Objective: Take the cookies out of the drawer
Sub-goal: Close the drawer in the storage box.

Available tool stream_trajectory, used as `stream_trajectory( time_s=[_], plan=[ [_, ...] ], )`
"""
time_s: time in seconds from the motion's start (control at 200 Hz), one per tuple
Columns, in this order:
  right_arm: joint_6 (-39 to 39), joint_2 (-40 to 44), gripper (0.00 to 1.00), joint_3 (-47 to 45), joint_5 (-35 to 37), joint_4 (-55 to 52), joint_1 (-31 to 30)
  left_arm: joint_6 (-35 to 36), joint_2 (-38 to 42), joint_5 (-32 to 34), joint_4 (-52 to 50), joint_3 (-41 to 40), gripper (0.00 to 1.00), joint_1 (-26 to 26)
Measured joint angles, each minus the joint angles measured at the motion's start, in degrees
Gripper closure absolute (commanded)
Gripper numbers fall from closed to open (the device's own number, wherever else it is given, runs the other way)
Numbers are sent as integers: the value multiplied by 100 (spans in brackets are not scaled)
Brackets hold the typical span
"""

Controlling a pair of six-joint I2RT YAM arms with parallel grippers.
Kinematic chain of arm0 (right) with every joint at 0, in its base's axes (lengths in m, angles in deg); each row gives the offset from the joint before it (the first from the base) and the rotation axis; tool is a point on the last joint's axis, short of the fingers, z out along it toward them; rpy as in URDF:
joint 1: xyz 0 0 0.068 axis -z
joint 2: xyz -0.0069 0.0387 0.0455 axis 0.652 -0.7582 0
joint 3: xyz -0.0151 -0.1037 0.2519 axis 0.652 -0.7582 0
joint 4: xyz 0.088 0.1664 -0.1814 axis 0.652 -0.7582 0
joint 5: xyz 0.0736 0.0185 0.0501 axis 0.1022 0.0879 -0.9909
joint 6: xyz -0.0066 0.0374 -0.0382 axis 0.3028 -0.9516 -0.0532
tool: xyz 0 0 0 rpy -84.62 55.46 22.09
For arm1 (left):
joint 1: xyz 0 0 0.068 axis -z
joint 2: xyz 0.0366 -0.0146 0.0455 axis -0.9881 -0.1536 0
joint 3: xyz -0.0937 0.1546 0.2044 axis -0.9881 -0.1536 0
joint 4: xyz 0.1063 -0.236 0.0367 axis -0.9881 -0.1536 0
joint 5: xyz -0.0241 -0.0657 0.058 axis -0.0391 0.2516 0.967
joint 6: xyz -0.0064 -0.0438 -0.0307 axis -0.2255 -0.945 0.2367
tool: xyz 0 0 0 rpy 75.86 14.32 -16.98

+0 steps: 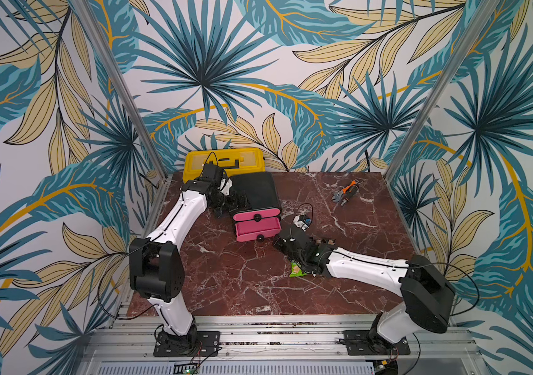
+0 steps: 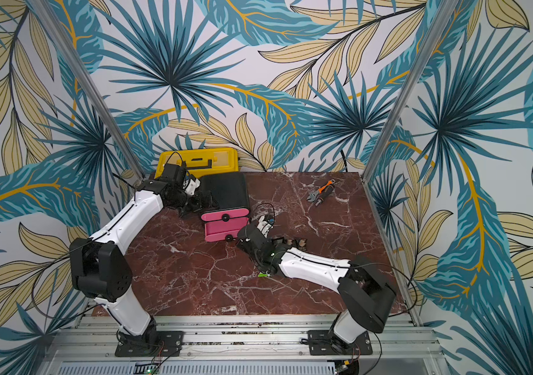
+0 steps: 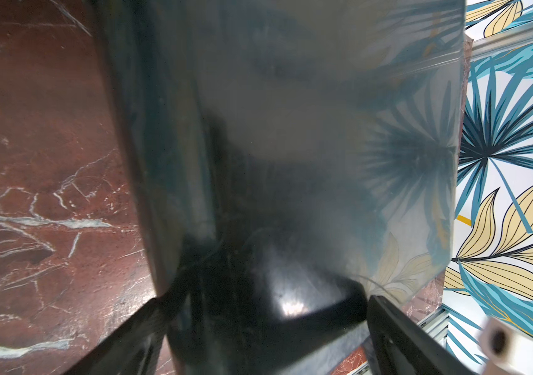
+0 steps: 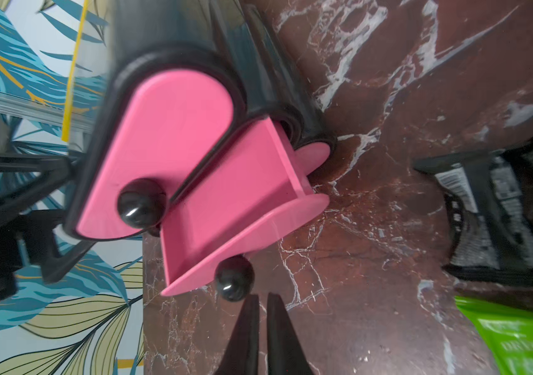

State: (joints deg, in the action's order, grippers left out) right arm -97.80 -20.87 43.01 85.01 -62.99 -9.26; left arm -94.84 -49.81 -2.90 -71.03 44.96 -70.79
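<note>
My right hand (image 4: 262, 297) is pinched shut, tips just off the open lower drawer (image 4: 242, 201) knob (image 4: 234, 277). Left hand (image 3: 265, 300) is wide across the cabinet (image 3: 291, 130) corner; can't tell if clamping. Green cookie packet (image 1: 297, 270) and black cookie packets (image 4: 499, 211) lie on the tabletop (image 1: 226, 285), right of the drawer.

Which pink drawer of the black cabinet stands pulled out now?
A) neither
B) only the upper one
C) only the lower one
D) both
C: the lower drawer juts out of the cabinet, while the upper drawer sits flush in its frame.
</note>
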Motion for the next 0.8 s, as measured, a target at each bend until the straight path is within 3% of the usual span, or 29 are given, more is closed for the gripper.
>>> stream_trajectory(
  time_s=[0.235, 0.506, 0.671, 0.801],
  plan=[
    [-262, -1088, 89, 240, -616, 1163, 428, -20, 0, -4, -232, 74, 0, 2],
    [-459, -1499, 89, 793, -1176, 1867, 691, -105, 13, 46, -310, 83, 0, 2],
    [-675, -1589, 78, 693, -1314, 2258, 678, -166, 70, 173, -367, 85, 0, 2],
    [-798, -1519, 64, 295, -1248, 2673, 680, -203, 103, 203, -444, 85, 0, 2]
  ],
)
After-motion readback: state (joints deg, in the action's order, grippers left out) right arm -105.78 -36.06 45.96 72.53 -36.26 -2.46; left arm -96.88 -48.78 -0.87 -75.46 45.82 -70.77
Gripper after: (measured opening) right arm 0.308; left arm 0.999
